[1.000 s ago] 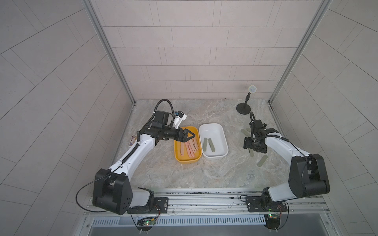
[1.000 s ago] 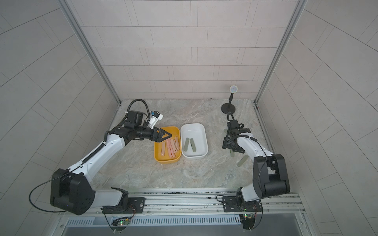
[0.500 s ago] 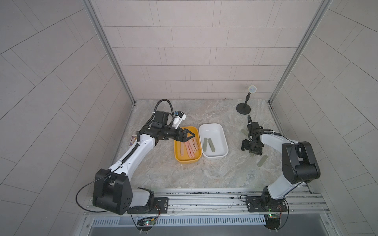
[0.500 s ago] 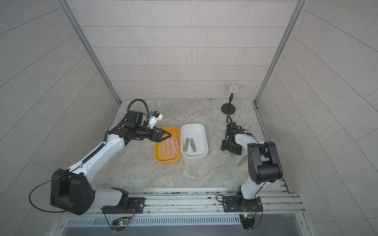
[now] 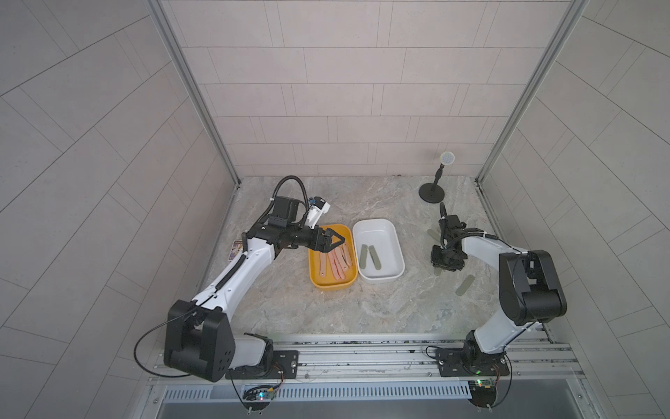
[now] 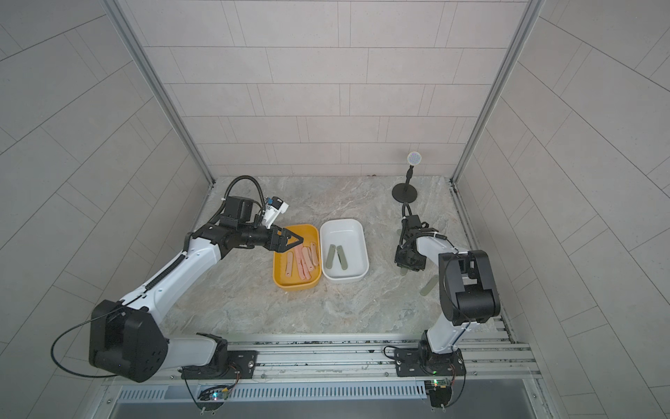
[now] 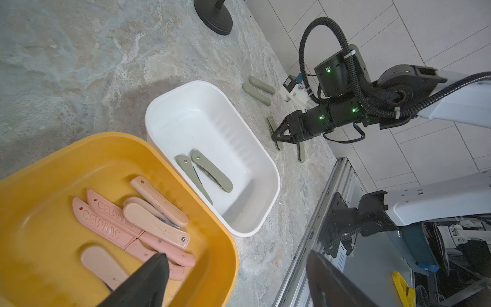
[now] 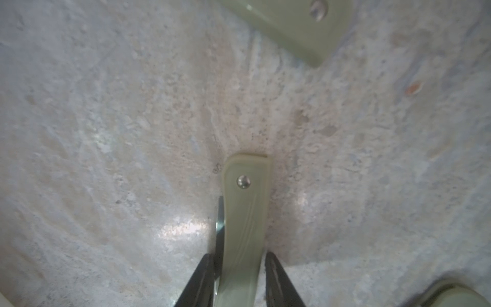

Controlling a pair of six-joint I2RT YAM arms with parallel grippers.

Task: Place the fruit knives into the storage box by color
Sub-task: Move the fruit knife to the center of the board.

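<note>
Tally taken standing at the front rail. Two storage boxes: one yellow box (image 5: 328, 288), one white box (image 5: 380, 279). The salmon-pink fruit knives (image 7: 156, 202) come to six as near as I can make out, all in the yellow box, one apart from the others, two with blades folded out. Six grey-green fruit knives (image 7: 211, 171): two in the white box, four outside, namely a pair (image 7: 261, 85), one more (image 8: 245, 220) and a last one (image 5: 465, 285). Two robot arms: left arm (image 5: 239, 275), right arm (image 5: 486, 250). One black stand (image 5: 431, 190). One printed card (image 5: 235, 250)
</note>
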